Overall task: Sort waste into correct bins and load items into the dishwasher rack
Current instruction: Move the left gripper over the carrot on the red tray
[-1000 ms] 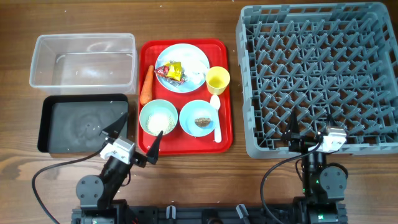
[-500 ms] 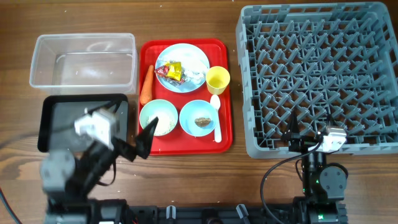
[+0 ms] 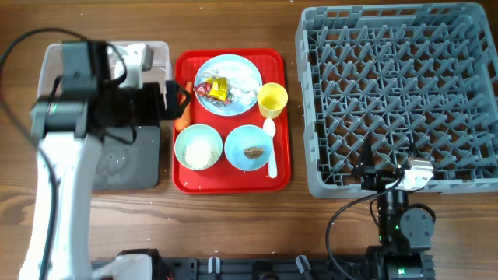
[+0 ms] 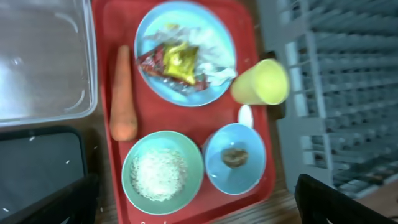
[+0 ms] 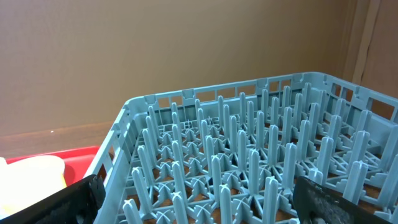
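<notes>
My left gripper (image 3: 173, 99) hangs open high above the red tray's left edge, over the orange carrot (image 4: 122, 93). Its fingers (image 4: 68, 202) frame the tray with nothing between them. The blue plate (image 4: 155, 25) carries yellow and red wrappers (image 4: 177, 62) and white tissue (image 4: 214, 71). Beside it stand the yellow cup (image 4: 261, 82) and the white spoon (image 4: 245, 115). One bowl (image 4: 163, 173) holds rice, the other bowl (image 4: 235, 158) a brown lump. My right gripper (image 3: 385, 165) rests open at the front edge of the grey rack (image 3: 397, 85).
The clear tub (image 4: 40, 56) sits left of the red tray (image 3: 284, 163), with the black tray (image 3: 128, 163) in front of it. My left arm crosses over both bins. The rack's pegs (image 5: 249, 162) fill the right wrist view.
My left arm has risen from the table's front edge and swung back over the black tray and tub to the red tray's left side. The right arm has not moved.
</notes>
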Controlling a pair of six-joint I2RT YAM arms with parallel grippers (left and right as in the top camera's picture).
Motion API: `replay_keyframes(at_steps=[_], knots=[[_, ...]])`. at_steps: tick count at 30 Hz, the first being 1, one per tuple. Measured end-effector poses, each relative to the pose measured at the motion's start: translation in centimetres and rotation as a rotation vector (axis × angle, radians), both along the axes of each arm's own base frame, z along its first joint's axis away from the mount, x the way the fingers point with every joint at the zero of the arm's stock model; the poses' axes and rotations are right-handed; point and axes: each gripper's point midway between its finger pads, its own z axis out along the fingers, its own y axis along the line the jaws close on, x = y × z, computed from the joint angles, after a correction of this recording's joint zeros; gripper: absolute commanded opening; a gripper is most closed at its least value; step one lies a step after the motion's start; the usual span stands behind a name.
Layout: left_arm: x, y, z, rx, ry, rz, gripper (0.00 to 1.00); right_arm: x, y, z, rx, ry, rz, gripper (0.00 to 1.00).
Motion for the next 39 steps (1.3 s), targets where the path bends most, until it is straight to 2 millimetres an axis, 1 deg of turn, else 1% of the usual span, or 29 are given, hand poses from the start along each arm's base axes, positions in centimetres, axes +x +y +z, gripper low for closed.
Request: replay_keyframes(at_steps=[3, 5, 6, 7, 8, 9, 11, 13, 16, 18, 23, 25, 28, 31, 33, 36, 37, 39], knots=[[1.3, 0.1, -3.3, 0.004, 0.101, 0.003, 1.00, 0.0, 0.0, 0.0, 0.000, 0.000, 0.000, 1.00], [1.9, 0.1, -4.7, 0.004, 0.136, 0.002, 1.00, 0.0, 0.0, 0.0, 0.000, 0.000, 0.000, 1.00], [2.1, 0.1, -5.5, 0.002, 0.159, 0.002, 0.93, 0.0, 0.0, 0.0, 0.000, 0.000, 0.000, 1.00], [2.2, 0.1, -5.8, 0.001, 0.169, 0.001, 0.82, 0.0, 0.0, 0.0, 0.000, 0.000, 0.000, 1.00], [2.3, 0.0, -6.7, -0.006, 0.198, 0.002, 0.77, 0.0, 0.0, 0.0, 0.000, 0.000, 0.000, 1.00], [2.4, -0.1, -7.0, -0.007, 0.209, 0.002, 0.72, 0.0, 0.0, 0.0, 0.000, 0.000, 0.000, 1.00], [2.4, -0.2, -7.3, -0.009, 0.216, -0.001, 0.62, 0.0, 0.0, 0.0, 0.000, 0.000, 0.000, 1.00], [2.4, -0.5, -7.5, 0.004, 0.218, -0.007, 0.55, 0.0, 0.0, 0.0, 0.000, 0.000, 0.000, 1.00], [2.4, -0.9, -7.9, 0.075, 0.215, -0.010, 0.43, 0.0, 0.0, 0.0, 0.000, 0.000, 0.000, 1.00], [2.4, -1.3, -8.3, 0.147, 0.208, -0.012, 0.41, 0.0, 0.0, 0.0, 0.000, 0.000, 0.000, 1.00], [3.0, -2.1, -8.4, 0.247, 0.166, -0.002, 0.39, 0.0, 0.0, 0.0, 0.000, 0.000, 0.000, 1.00], [3.2, -1.7, -8.4, 0.278, 0.160, 0.030, 0.39, 0.0, 0.0, 0.0, 0.000, 0.000, 0.000, 1.00], [3.4, -0.8, -8.5, 0.314, 0.161, 0.082, 0.42, 0.0, 0.0, 0.0, 0.000, 0.000, 0.000, 1.00], [3.5, -0.5, -8.7, 0.330, 0.167, 0.099, 0.42, 0.0, 0.0, 0.0, 0.000, 0.000, 0.000, 1.00], [3.7, -0.3, -9.2, 0.339, 0.178, 0.104, 0.41, 0.0, 0.0, 0.0, 0.000, 0.000, 0.000, 1.00], [3.9, -0.3, -10.3, 0.349, 0.203, 0.105, 0.36, 0.0, 0.0, 0.0, 0.000, 0.000, 0.000, 1.00], [4.1, -0.3, -10.9, 0.353, 0.214, 0.106, 0.34, 0.0, 0.0, 0.0, 0.000, 0.000, 0.000, 1.00], [4.3, -0.3, -12.1, 0.360, 0.238, 0.108, 0.32, 0.0, 0.0, 0.0, 0.000, 0.000, 0.000, 1.00]])
